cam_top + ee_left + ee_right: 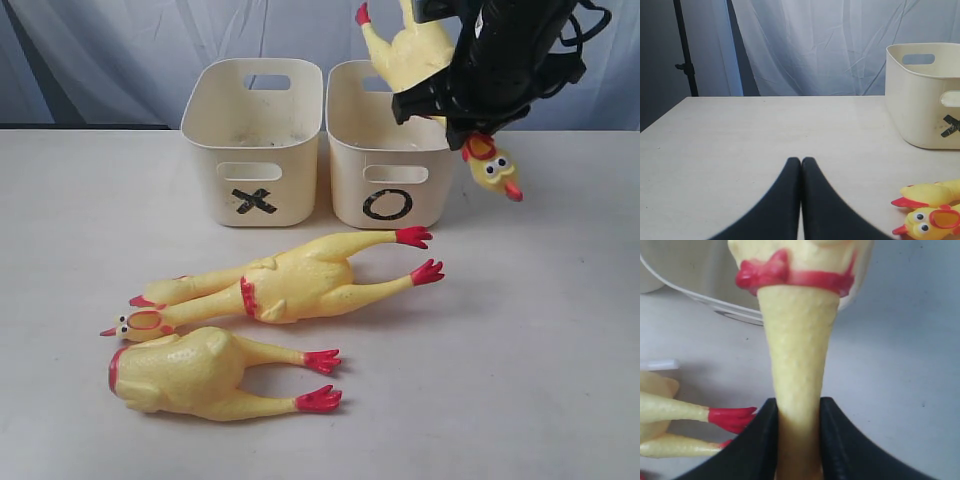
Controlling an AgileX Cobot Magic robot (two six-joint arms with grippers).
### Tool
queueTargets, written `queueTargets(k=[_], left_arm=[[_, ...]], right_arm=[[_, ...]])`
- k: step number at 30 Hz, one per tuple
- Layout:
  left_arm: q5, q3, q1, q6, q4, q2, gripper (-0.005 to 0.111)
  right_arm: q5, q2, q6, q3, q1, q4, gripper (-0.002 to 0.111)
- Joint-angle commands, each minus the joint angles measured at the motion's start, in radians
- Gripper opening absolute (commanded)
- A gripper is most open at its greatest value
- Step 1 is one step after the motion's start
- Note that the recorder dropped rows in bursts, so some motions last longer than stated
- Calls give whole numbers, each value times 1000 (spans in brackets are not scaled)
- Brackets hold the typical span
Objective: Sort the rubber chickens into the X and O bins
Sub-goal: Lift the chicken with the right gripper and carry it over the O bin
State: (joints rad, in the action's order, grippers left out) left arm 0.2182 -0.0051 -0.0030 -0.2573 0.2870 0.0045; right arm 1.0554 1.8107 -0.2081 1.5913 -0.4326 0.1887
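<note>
The right gripper pinches the held chicken by its neck, over the 3 o'clock rim of the O bin. The chicken's head hangs outside that rim and one foot points up toward 12. The X bin stands just beside the O bin, at its 9 o'clock. A long chicken and a headless body lie at 7 o'clock from the bins, close together. The table lies bare from 3 to 5 o'clock. The left gripper is pressed together, holding nothing, over bare tabletop.
</note>
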Motion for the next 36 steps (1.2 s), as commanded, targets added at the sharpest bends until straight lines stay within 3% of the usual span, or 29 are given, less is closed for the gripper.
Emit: queueTargets(k=[1, 36], left_arm=[[-3, 5, 2, -3, 2, -5, 0], [-3, 5, 2, -3, 2, -5, 0]], right_arm=[[-29, 33, -5, 10, 3, -37, -1], [-56, 83, -30, 10, 3, -44, -1]])
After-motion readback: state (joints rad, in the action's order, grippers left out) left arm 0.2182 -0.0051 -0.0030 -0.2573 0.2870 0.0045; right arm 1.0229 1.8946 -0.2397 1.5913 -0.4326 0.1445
